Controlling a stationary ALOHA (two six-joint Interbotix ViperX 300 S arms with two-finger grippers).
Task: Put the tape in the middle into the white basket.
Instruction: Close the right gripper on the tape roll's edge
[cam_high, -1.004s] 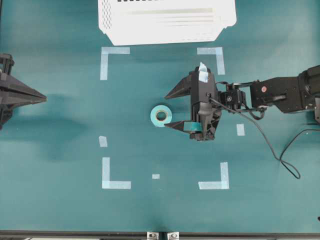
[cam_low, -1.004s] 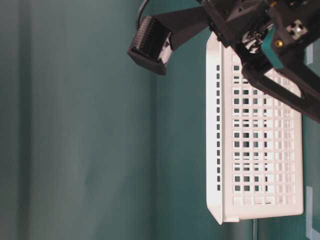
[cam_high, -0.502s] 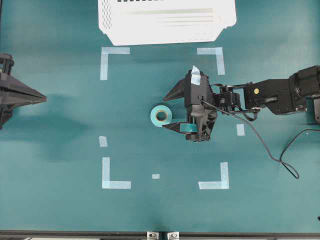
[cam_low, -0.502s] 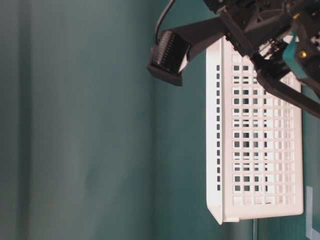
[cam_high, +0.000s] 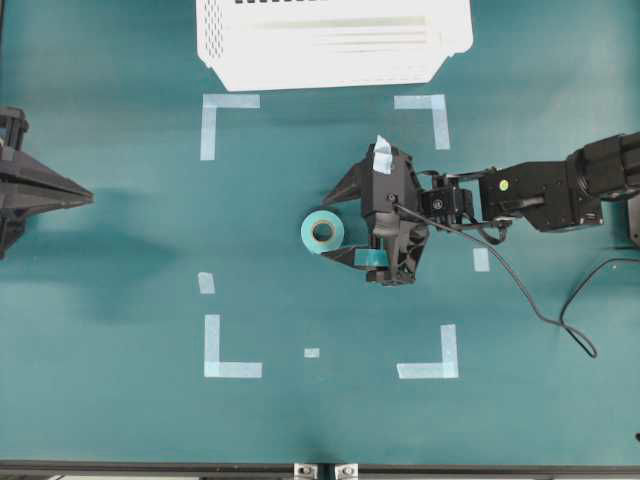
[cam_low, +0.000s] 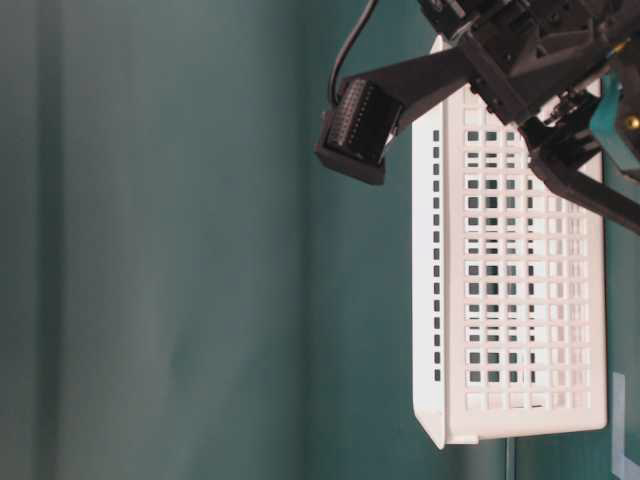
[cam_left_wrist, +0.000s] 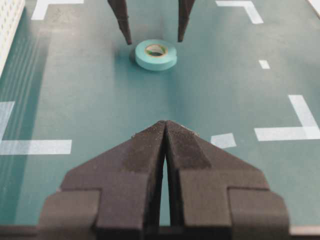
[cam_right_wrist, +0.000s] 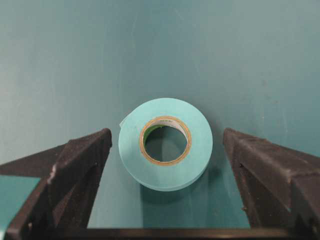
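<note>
Tape is the object, but the biggest thing here is the green table (cam_high: 120, 420), marked with pale corner strips. At its far edge sits the white basket (cam_high: 335, 45), just beyond the marked square and with nothing visible inside it. The right hand (cam_high: 338, 225) reaches in from the right side of the overhead view, its fingers (cam_right_wrist: 75, 165) spread wide apart and empty. The left hand (cam_left_wrist: 165, 131) rests at the opposite edge with its fingers pressed together, holding nothing. Smallest is the tape (cam_high: 322, 232), lying flat on the table in the middle of the square, core hole upward. In the right wrist view it lies between the spread fingers, touching neither.

The step looks like the approach to the grasp. Next, the right hand likely needs to settle around the roll and close across it, then lift and carry it to the basket.
</note>
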